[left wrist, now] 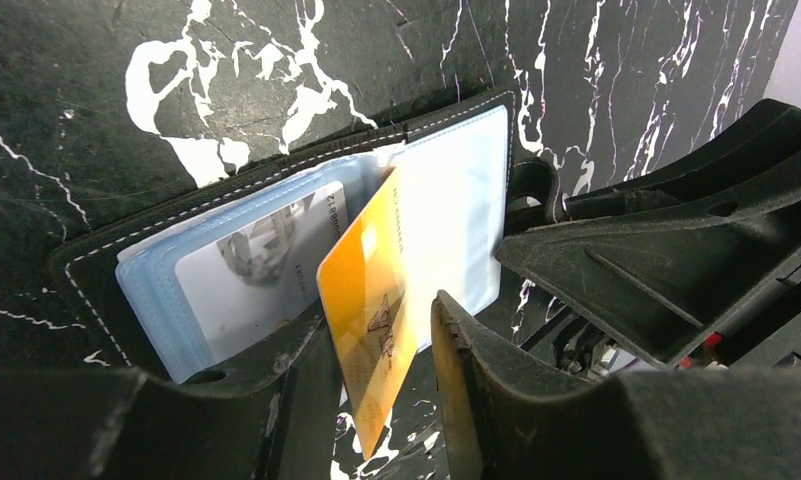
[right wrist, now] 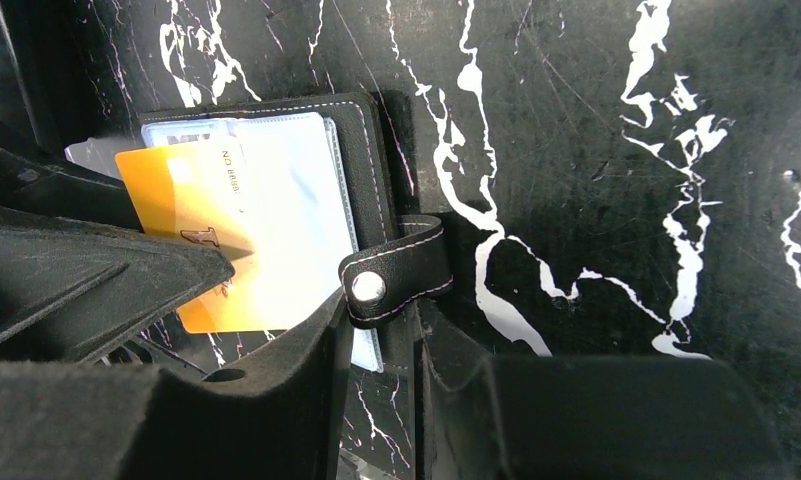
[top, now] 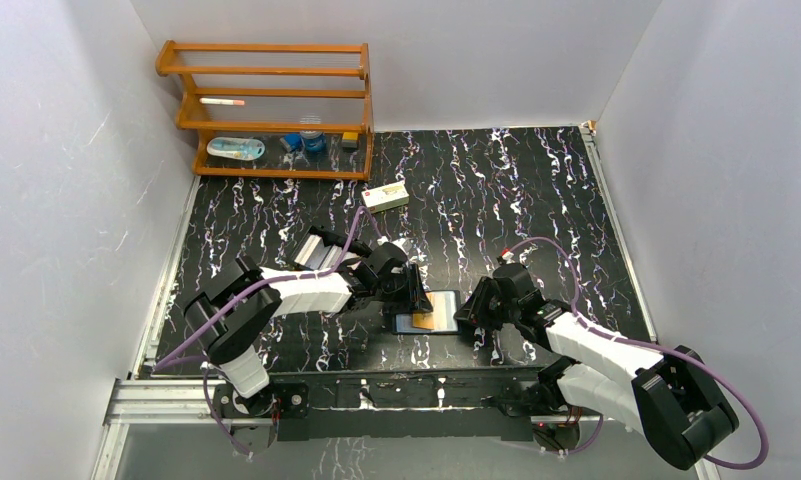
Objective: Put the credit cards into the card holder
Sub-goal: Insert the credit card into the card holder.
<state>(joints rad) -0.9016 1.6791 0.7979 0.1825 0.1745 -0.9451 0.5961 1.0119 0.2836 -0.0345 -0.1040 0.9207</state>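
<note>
You are seating a yellow credit card (left wrist: 371, 290) in a sleeve of the open card holder (left wrist: 101, 275) lying on the bench (top: 536, 200). It is sticking partly out between your left fingers (left wrist: 476, 380), which are standing released. Your right fingers (right wrist: 276, 390) are straddling the snap tab (right wrist: 396, 275), though I cannot tell whether they are gripping it; next you are probably pushing the card home while steadying the holder.

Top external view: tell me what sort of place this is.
Probably a robot test cell: plain white walls box in a black marbled table, two arms are bolted to a metal rail at its near edge, and a wooden rack holds small props.
</note>
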